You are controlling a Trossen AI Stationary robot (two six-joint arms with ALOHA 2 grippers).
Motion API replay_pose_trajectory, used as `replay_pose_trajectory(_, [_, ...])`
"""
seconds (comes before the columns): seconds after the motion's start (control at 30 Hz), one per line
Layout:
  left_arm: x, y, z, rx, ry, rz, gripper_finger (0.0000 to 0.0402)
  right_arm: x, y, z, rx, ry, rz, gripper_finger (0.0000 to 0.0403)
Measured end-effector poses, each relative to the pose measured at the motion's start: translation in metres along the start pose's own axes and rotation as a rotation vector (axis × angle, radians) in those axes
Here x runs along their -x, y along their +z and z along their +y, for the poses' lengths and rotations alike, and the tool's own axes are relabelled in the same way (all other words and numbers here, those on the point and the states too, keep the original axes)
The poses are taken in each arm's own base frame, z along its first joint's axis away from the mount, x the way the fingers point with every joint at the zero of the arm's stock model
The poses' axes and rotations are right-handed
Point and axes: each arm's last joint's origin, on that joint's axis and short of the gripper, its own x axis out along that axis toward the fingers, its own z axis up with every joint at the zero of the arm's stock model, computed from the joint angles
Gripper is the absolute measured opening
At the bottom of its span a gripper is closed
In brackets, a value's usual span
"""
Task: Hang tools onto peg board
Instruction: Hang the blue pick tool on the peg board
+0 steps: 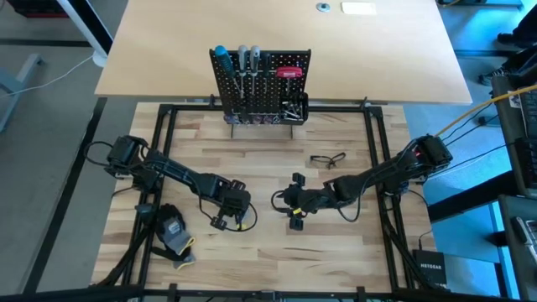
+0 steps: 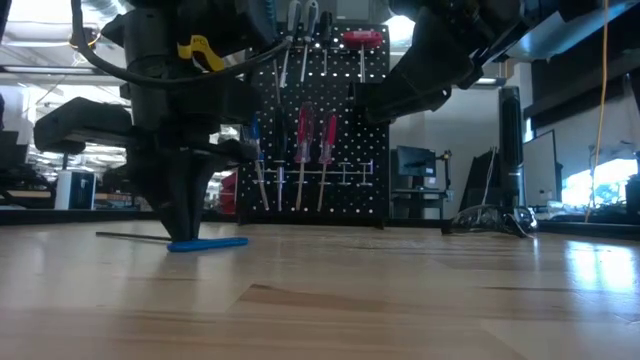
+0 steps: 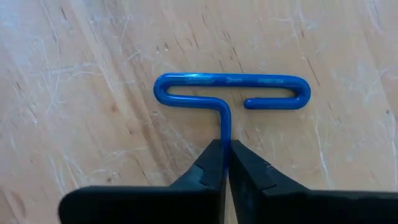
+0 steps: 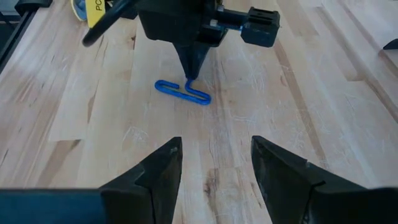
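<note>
Your left gripper (image 3: 225, 163) is pinched shut on the shank of the blue T-shaped key (image 3: 231, 92), which lies flat on the tabletop (image 1: 277, 252) in front of the peg board (image 1: 260, 84). Lift straight up before swinging, so the handle clears the wood. The right gripper (image 4: 214, 165) waits nearby, jaws apart, facing the key; route around it. Safety glasses (image 1: 328, 158) lie off to the right; the middle path to the board looks open.

Open workroom, bright on one side

Daylight glares through a window (image 2: 590, 185); dark monitors (image 2: 415, 160) and an office chair (image 2: 75, 125) stand in the dim interior.
</note>
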Motion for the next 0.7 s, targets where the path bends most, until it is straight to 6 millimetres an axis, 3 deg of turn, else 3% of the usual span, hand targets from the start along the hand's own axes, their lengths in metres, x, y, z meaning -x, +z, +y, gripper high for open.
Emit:
replay_pose_trajectory(0.37, [0.008,0.002,-0.009,0.008,0.018,-0.013,0.0002,0.0,-0.001,0.0,0.002,-0.001,0.007,0.0193])
replay_pose_trajectory(0.7, [0.055,0.006,-0.026,0.045,0.091,-0.143,0.0001,0.015,0.006,-0.001,-0.012,0.084,0.006,0.0193])
